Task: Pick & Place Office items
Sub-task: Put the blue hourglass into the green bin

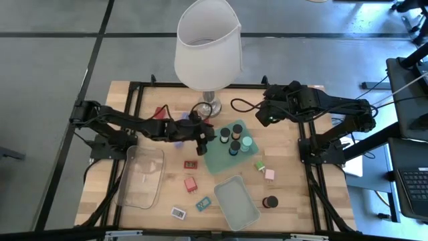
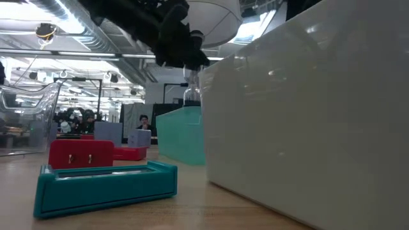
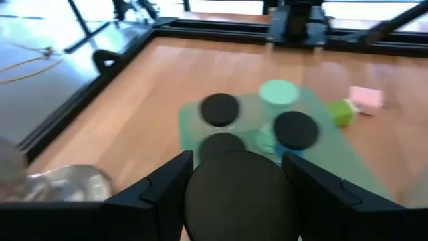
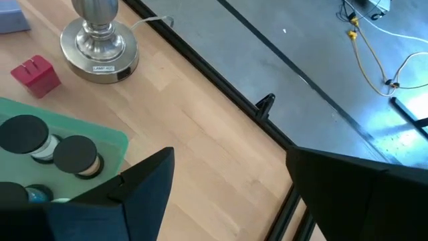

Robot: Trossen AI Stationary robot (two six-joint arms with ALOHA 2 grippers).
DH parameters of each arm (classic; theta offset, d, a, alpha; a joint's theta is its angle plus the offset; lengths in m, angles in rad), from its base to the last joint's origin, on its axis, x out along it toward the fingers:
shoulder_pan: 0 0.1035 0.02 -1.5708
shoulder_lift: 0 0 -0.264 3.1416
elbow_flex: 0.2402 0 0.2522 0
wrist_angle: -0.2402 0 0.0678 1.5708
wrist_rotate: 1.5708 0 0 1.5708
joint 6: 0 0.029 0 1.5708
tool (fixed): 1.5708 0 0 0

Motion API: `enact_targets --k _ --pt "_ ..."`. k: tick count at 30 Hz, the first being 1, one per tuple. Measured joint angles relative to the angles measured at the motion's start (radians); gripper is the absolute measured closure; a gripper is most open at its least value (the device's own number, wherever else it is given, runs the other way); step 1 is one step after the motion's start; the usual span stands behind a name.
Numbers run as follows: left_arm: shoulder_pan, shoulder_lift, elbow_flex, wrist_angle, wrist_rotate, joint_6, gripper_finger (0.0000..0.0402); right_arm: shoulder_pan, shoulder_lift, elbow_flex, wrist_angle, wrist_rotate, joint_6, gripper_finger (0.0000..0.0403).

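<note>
Office items are scattered around the mint tray in the middle of the table, so I'll use that tray as your reference. Your left gripper hangs just over the tray's lamp-side edge, clamped on a black-topped cylinder that fills the gap between its fingers in the left wrist view. On the tray beyond it stand more cylinders, two black-topped ones and a mint-topped one among them, packed close together, so there's free floor at the front left of that tray. Past the tray's far edge from the left arm, a green block and a pink block lie near each other on bare wood, with a lone dark cylinder farther toward the table's front edge. On the tray's other side you've got a flat red rectangle, a red block, a teal rectangle and a white one, all well apart. A second mint tray sits just in front of the first, and the clear bin lies beyond the red pieces, near the table's left edge. Your right gripper waits behind the tray by the lamp's cord, jaws spread wide and empty, close to the table's back rail. The lamp base stands right beside the tray's back corner.
</note>
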Motion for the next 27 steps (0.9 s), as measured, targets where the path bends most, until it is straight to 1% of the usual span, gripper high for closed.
enact_targets --k 2,8,12,17,20,25,27 --pt "-0.013 0.0 0.001 -0.003 0.019 -0.001 0.0193 0.0 0.0 0.0 0.0 0.0 0.0 0.0112" --pt "-0.041 0.007 0.003 0.005 0.016 -0.036 0.0193 0.0 0.0 0.0 0.0 -0.002 0.0 0.0112" --pt "-0.052 0.069 0.004 0.012 0.017 -0.067 0.0193 0.0 0.0 0.0 0.0 -0.003 0.0 0.0112" --pt "-0.047 0.174 0.003 0.105 0.017 -0.075 0.0193 0.0 0.0 0.0 0.0 -0.003 0.001 0.0112" --pt "-0.035 0.202 0.003 0.144 0.014 -0.076 0.0193 0.003 0.0 0.0 0.0 -0.009 0.001 0.0112" --pt "-0.029 0.235 0.003 0.137 -0.022 -0.088 0.0192 0.003 0.0 0.0 0.004 -0.037 0.007 0.0112" --pt "-0.03 0.242 0.003 0.136 -0.02 -0.101 0.0192 0.003 0.0 0.0 0.004 -0.037 0.008 0.0112"
